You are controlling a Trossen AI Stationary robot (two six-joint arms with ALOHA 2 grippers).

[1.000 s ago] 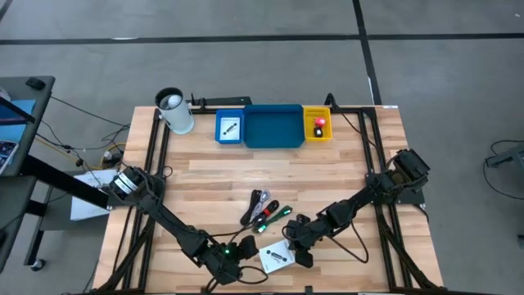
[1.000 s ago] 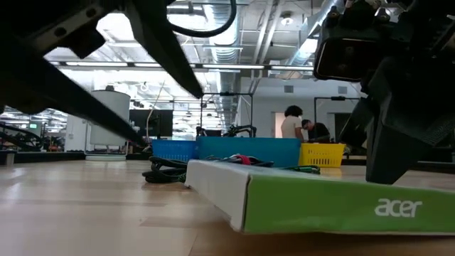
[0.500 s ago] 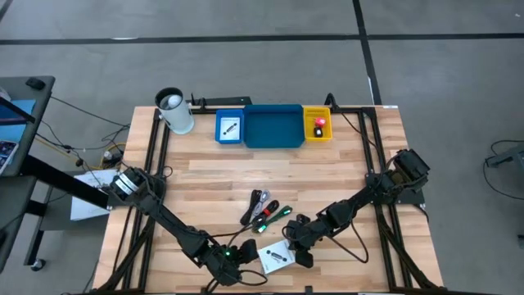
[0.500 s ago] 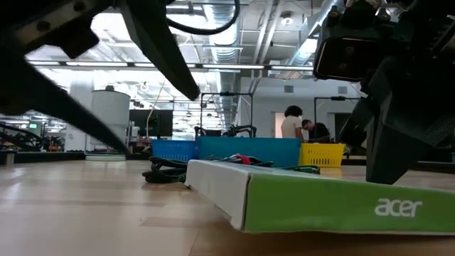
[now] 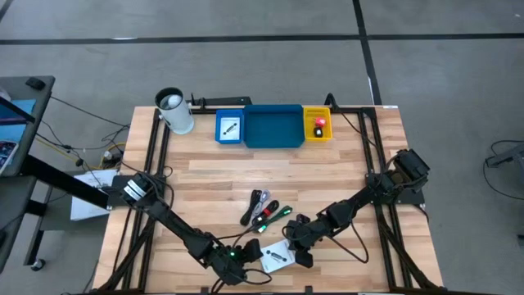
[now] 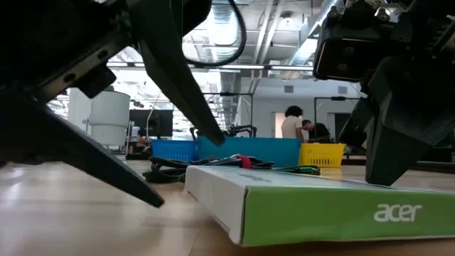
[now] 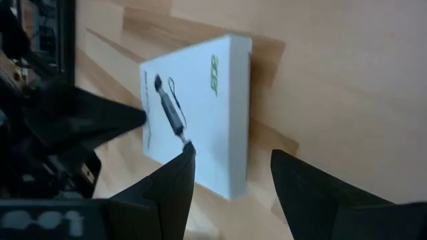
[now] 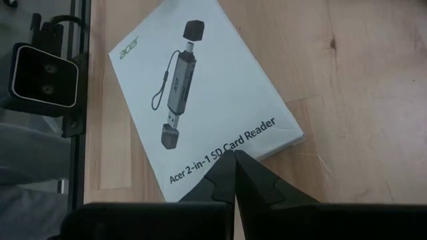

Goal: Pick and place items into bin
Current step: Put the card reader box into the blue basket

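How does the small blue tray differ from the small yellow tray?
The small blue tray sits left of the wide blue tray in the high view; the small yellow tray, right of it. The blue one holds a white packet; the yellow one holds a red block and a black piece. Both look equally small.

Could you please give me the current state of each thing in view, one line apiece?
Acer card reader box: flat on table, ungripped.
Left gripper: open, at box edge.
Right gripper: shut, over the box.
Cables: bundled on table.
Wide blue tray: empty.
Small blue tray: holds a packet.
Yellow tray: holds a red block.
Cup: upright.
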